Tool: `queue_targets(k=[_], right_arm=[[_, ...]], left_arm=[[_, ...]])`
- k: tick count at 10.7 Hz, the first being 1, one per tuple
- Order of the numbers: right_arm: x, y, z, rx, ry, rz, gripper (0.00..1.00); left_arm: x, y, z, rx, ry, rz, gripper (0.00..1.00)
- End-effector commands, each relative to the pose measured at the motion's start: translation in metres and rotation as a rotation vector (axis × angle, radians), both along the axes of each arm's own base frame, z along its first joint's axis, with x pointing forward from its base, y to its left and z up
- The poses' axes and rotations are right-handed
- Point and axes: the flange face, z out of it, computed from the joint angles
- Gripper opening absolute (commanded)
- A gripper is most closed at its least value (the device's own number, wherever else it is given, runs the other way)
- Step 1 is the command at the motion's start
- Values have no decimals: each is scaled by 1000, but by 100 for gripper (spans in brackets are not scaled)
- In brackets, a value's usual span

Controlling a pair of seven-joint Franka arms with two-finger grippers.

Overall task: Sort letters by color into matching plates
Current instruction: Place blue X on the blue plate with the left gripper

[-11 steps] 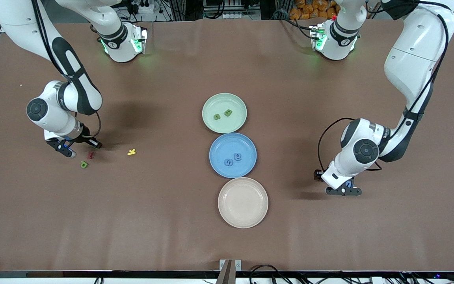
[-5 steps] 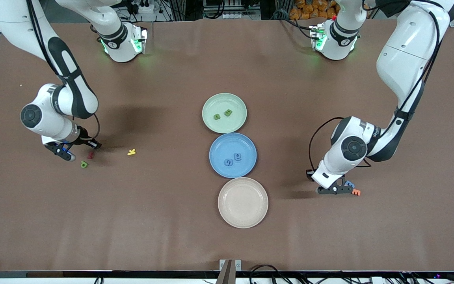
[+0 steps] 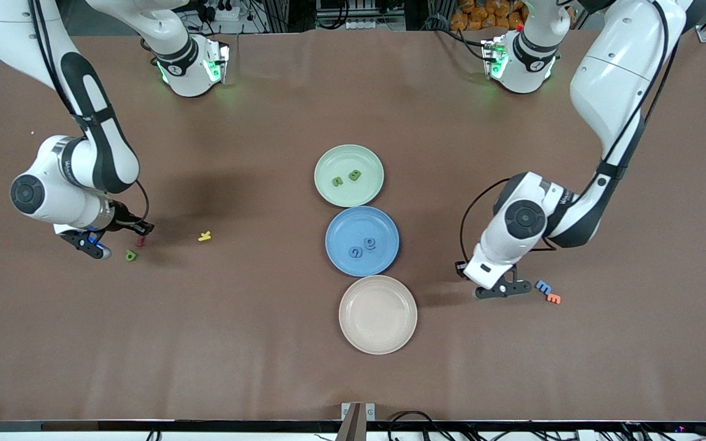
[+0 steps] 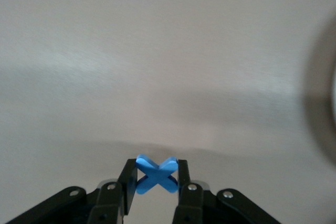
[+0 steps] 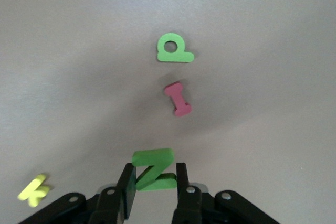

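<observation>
My left gripper [image 3: 503, 290] is shut on a blue X letter [image 4: 156, 174] and hangs over the table between the beige plate and a blue M [image 3: 543, 286]. Toward the right arm's end of the table, my right gripper [image 3: 91, 245] is shut on a green Z letter [image 5: 153, 170]. It hangs just above a green P [image 3: 130, 255] [image 5: 173, 49] that lies flat on the table. The pale green plate [image 3: 353, 156] holds two green letters [image 3: 337, 181]. The blue plate [image 3: 344, 229], nearer the front camera, holds two blue letters [image 3: 356, 252].
A beige plate [image 3: 377, 314] sits nearest the front camera in the row of plates. An orange E [image 3: 553, 298] lies beside the blue M. A red I [image 3: 141, 241] [image 5: 177, 99] and a yellow K [image 3: 205, 236] [image 5: 34, 190] lie near the green P.
The left arm has carried the blue X away from the blue M and orange E, toward the plates. The right arm has lifted the green Z.
</observation>
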Motion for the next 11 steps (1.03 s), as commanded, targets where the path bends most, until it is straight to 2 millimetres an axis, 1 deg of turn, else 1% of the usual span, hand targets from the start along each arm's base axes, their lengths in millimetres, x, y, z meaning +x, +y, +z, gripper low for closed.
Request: queue_targets(k=[1,3,5,6,7,8,9,11], right_arm=[[18,7,31,50,24,-24,0],[23,15,37,46,17,-31,0],[26,31,40,69,11,-52,0],[29,41,43,78,3,-58,0],[31,49,45,74,2,-74,0],[33,60,49,76,6,-85,0],[36,71,52,77,9,-98,0],[42,93,58,73,2,-137,0]], left_arm=[[-16,-48,19,-36,-1,65,0],[-38,-92,25,-62,8,66,0],[-62,-134,28,-68,13,77,0],[-72,-157,33,-79,5,77,0],[-84,-182,33,-88,5,50,0],[-99,-202,29,-94,16,35,0],[-113,-220,31,-103,25,18,0],[-125,-244,34,-128,31,17,0]])
